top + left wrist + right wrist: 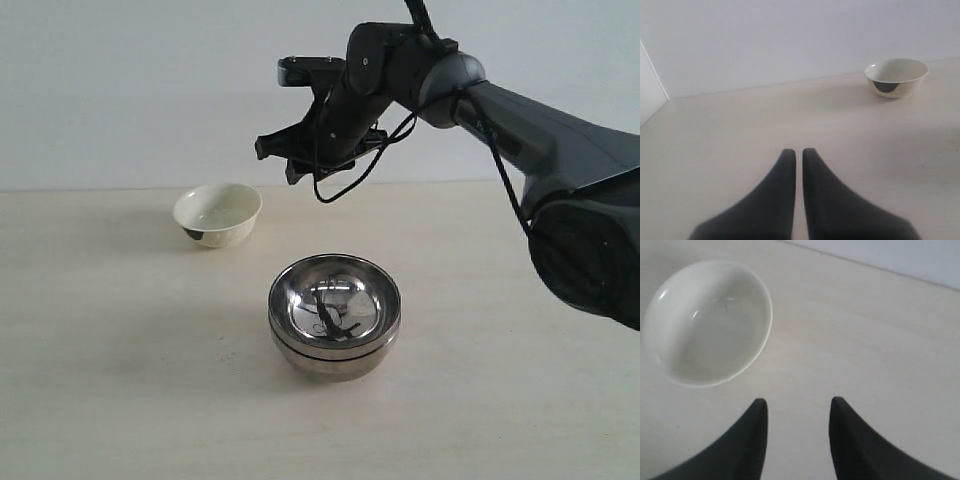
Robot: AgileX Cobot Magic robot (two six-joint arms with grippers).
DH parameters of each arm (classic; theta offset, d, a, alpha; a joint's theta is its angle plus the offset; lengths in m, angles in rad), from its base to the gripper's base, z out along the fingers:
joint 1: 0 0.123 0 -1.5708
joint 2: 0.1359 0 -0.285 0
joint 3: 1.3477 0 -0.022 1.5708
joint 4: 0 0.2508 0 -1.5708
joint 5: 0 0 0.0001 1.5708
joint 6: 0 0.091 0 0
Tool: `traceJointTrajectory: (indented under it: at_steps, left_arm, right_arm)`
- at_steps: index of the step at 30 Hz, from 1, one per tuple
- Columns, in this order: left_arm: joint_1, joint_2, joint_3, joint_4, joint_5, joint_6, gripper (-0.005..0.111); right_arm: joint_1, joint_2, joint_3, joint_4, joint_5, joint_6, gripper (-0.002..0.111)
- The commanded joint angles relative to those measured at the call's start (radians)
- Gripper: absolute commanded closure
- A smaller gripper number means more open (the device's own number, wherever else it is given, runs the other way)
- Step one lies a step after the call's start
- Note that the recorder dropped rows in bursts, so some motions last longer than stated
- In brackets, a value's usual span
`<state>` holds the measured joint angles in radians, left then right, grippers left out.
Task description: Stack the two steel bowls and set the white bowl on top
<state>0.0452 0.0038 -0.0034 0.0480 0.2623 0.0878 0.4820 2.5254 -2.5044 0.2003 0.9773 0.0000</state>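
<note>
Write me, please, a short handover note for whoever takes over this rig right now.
Left gripper: shut, holding nothing, raised in the air.
Right gripper: open and empty, raised in the air, with the white bowl in its camera's view.
The two steel bowls: nested one inside the other, mid-table.
White bowl: upright and empty on the table, behind and to the left of the stack, apart from it.
Done: steel bowls stacked.
Left: grasp the white bowl, probably with the right gripper, and set it on top of the stack.
</note>
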Motion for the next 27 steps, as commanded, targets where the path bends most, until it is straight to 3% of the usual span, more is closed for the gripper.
traceJointTrajectory:
  at_steps: [1, 11, 20, 22, 24, 27]
  left_arm:
    - [0.002, -0.004, 0.003, -0.007, -0.008, -0.01, 0.103]
    - [0.002, -0.004, 0.003, -0.007, -0.008, -0.01, 0.103]
    - [0.002, -0.004, 0.003, -0.007, -0.006, -0.01, 0.103]
    - [0.002, -0.004, 0.003, -0.007, -0.008, -0.01, 0.103]
    - [0.002, -0.004, 0.003, -0.007, -0.008, -0.01, 0.103]
    - [0.002, -0.004, 0.003, -0.007, -0.008, -0.01, 0.103]
  right_arm:
    - [-0.004, -0.004, -0.011, 0.05, 0.082, -0.018, 0.073]
    - [0.14, -0.004, -0.011, 0.078, 0.202, -0.01, 0.073]
    - [0.237, -0.004, -0.011, 0.066, 0.115, 0.101, 0.073]
    - [0.258, -0.004, -0.011, 0.029, 0.035, 0.183, 0.073]
    - [0.286, -0.004, -0.011, -0.135, -0.047, 0.368, 0.073]
    - [0.291, -0.002, -0.011, -0.244, -0.053, 0.548, 0.073]
